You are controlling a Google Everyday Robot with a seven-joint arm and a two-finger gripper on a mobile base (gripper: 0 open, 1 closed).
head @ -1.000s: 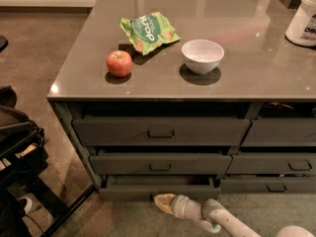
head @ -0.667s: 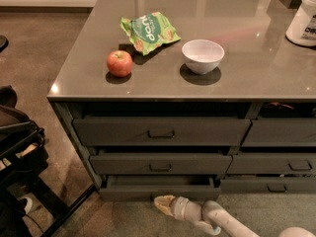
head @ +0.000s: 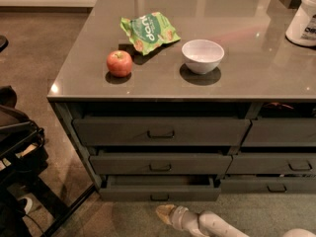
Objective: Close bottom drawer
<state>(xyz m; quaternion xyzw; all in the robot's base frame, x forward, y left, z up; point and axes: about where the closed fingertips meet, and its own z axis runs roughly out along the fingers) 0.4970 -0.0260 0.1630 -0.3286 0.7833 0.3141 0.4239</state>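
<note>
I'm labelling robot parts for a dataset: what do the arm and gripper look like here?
The gripper, low in the frame before the bottom drawer, has a tan, rounded tip. Behind it the arm is pale grey-white, smooth and tubular with ringed joints. No cables or markings show.

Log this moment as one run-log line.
bottom drawer: ajar, not yet closed | gripper: low, before its pull, no contact seen | counter: apple, green snack bag, white bowl

Appears a kitchen or break room: apple (head: 119, 63), snack bag (head: 148, 31), bowl (head: 202, 56) on grey counter (head: 247, 78) above drawers (head: 160, 132), with gripper (head: 165, 213) low before bottom drawer (head: 159, 192).
</note>
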